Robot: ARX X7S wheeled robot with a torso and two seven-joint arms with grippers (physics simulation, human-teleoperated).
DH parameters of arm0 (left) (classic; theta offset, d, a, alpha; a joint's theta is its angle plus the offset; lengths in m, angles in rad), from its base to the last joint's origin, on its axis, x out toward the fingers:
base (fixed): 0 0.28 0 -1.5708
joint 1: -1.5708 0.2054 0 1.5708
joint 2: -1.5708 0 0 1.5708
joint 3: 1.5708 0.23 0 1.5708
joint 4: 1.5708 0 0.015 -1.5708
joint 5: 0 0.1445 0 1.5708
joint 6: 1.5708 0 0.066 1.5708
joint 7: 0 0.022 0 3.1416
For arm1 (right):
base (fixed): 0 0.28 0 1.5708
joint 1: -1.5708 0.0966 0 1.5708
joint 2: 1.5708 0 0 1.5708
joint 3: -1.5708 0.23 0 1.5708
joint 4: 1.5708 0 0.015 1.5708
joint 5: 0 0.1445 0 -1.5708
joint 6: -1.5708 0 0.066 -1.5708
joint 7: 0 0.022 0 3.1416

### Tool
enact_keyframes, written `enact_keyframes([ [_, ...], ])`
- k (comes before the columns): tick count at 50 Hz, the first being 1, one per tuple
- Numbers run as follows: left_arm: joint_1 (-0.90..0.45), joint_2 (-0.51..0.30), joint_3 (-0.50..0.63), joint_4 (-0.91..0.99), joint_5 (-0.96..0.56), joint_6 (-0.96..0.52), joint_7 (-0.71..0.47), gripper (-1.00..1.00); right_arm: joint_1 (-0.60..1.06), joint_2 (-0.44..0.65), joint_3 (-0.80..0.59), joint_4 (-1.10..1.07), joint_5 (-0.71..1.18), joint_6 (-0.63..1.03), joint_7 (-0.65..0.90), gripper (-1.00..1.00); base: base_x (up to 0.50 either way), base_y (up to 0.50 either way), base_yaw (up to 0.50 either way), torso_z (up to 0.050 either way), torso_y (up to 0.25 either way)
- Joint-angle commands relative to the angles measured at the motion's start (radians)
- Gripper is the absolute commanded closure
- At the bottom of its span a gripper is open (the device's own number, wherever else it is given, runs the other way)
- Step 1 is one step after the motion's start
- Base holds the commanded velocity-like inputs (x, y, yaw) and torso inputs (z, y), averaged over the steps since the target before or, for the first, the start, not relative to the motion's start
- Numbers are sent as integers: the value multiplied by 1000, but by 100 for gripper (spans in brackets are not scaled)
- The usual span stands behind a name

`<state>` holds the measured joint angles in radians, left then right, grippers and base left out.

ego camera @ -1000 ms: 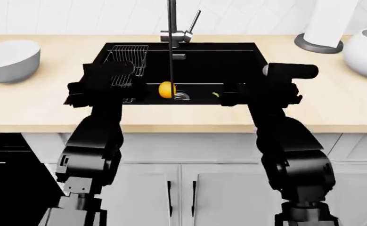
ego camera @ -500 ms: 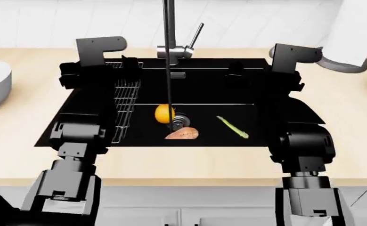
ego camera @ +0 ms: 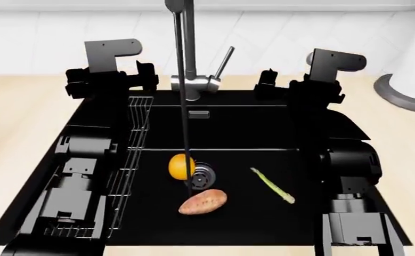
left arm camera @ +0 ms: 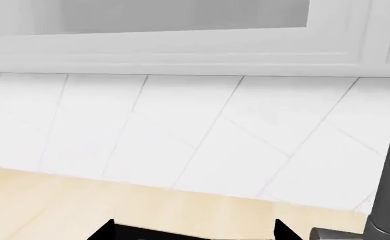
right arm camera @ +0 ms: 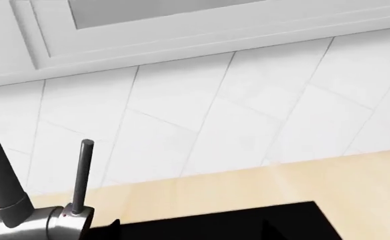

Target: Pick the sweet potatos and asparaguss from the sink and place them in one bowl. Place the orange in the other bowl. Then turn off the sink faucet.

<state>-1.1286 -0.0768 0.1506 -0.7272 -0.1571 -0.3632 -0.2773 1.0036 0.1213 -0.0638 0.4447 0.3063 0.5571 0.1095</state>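
Both arms raised at the back of the sink (ego camera: pixel 221 128), nothing picked yet.

Your left gripper (ego camera: pixel 111 80) and right gripper (ego camera: pixel 292 85) hang near the rear rim, either side of the faucet (ego camera: pixel 193 82); whether either pair of jaws is spread or pressed together, you cannot tell, and neither holds anything. All three items lie well below and nearer you than the jaws: the round, bright orange (ego camera: pixel 181 166) touching the drain (ego camera: pixel 201 177), the speckled pinkish potato (ego camera: pixel 203 202) just in front of it, and the thin green asparagus (ego camera: pixel 272 185) toward your right arm's side. The wrist views show none of the items, so you'd likely descend blind; the right jaws could clip the lever (right arm camera: pixel 82 175), and the orange may roll or the spear slip when nudged.
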Motion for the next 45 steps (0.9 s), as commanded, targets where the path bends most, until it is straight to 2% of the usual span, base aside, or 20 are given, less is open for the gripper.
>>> enact_keyframes([
  [1,-7,-4,9,-17,-8,11,-4,-100,-2,5,5,1,16,0,5,-100,500,-20,0,0,0],
  [8,5,-12,15,-5,-27,-1,26,-100,-13,15,-1,-35,28,32,4,-100,500,-11,0,0,0],
  [10,18,-23,6,52,-56,-45,52,-100,-21,27,-11,-78,33,65,0,-100,250,0,0,0,5],
  [13,44,-52,6,186,-99,-147,99,-100,-29,72,-38,-222,69,208,-26,-100,0,0,0,0,0],
  [19,127,-178,78,565,-210,-427,265,-100,-23,206,-55,-567,212,565,-90,-100,0,0,0,0,0],
  [22,168,-245,101,731,-256,-532,308,-100,-37,267,-36,-701,274,692,-99,-100,0,0,0,0,0],
  [26,226,-324,129,858,-264,-573,333,-100,-68,344,-6,-813,320,812,-95,-100,0,0,0,0,0],
  [31,274,-409,166,986,-289,-619,386,-100,-65,392,62,-944,397,993,-69,-100,0,0,0,0,0],
  [39,336,-499,161,1116,-352,-689,438,-100,6,555,95,-918,971,1010,377,-100,0,0,0,0,-237],
  [45,328,-591,258,1293,-379,-708,534,-100,105,616,23,-873,1279,996,636,-100,0,0,0,0,0],
])
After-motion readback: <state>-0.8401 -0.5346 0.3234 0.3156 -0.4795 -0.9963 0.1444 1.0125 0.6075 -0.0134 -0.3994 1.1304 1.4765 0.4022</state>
